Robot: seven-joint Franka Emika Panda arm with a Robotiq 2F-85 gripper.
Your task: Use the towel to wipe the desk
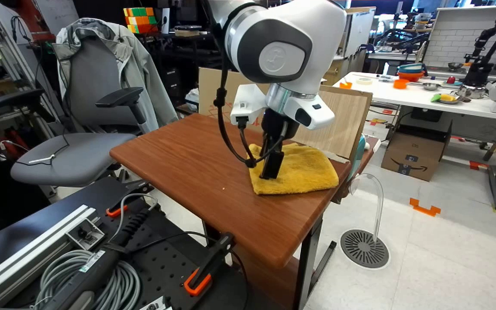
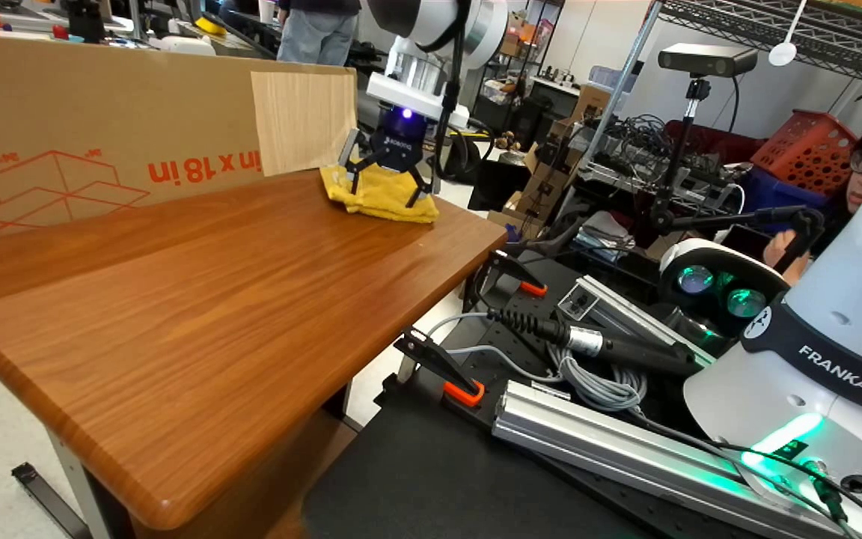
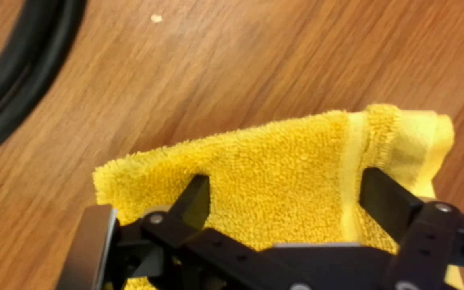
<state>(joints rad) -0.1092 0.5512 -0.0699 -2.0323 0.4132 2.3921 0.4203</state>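
The yellow towel point(image 1: 310, 170) lies folded flat on the reddish-brown desk point(image 1: 187, 159), near one end. It also shows on the desk point(image 2: 199, 284) in an exterior view, where the towel point(image 2: 382, 211) sits in front of a cardboard sheet. My gripper point(image 1: 269, 176) points down over the towel, its fingertips at or just above the cloth. In the wrist view the gripper point(image 3: 286, 175) is open, with fingers wide apart and the flat towel point(image 3: 272, 197) between and beneath them. Whether the fingertips press into the cloth is hard to tell.
A cardboard sheet point(image 2: 102, 112) with a wood-grain panel point(image 2: 304, 123) stands along the desk's far edge. Black-and-orange clamps point(image 1: 209, 267) sit at the robot-side edge. A small pale crumb point(image 3: 156, 18) lies on the desk. A grey chair point(image 1: 93, 86) stands beside the desk.
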